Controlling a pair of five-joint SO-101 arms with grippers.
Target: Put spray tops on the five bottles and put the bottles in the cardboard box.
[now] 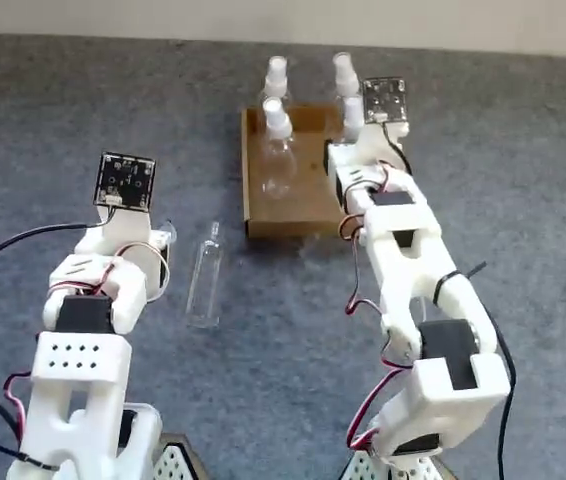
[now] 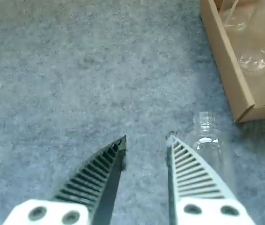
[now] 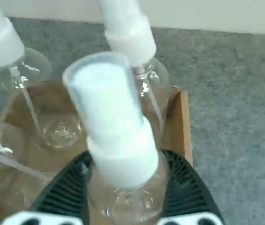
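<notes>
1. I am watching the right jaws closing firmly on a clear bottle [image 3: 123, 201], just under its white spray top [image 3: 116, 126]; the black pads [image 3: 62, 197] are pressing against both sides of the bottle's shoulder.
2. The right arm [image 1: 403, 260] is stretching out over the cardboard box [image 1: 303, 215], and the gripped bottle is standing upright within the right half of that box (I cannot tell whether its base is touching the cardboard).
3. Three other topped bottles are standing in the box: one [image 1: 278, 160] is occupying the left half, and a far left bottle [image 1: 276, 75] and a far right bottle [image 1: 344, 70] are standing side by side at the far end. From the right wrist camera I am seeing round glass bases resting on the box floor, with thin dip tubes slanting down inside them.
4. The left jaws are hanging open above the grey counter [image 2: 76, 70], and nothing is sitting between them.
5. The uncapped bottle [image 1: 204, 275] is lying on its side on the counter with its bare neck pointing toward the box. It is lying just beside the left jaws, between the left arm [image 1: 83, 330] and the box, close to the box's near left corner but apart from it.
</notes>
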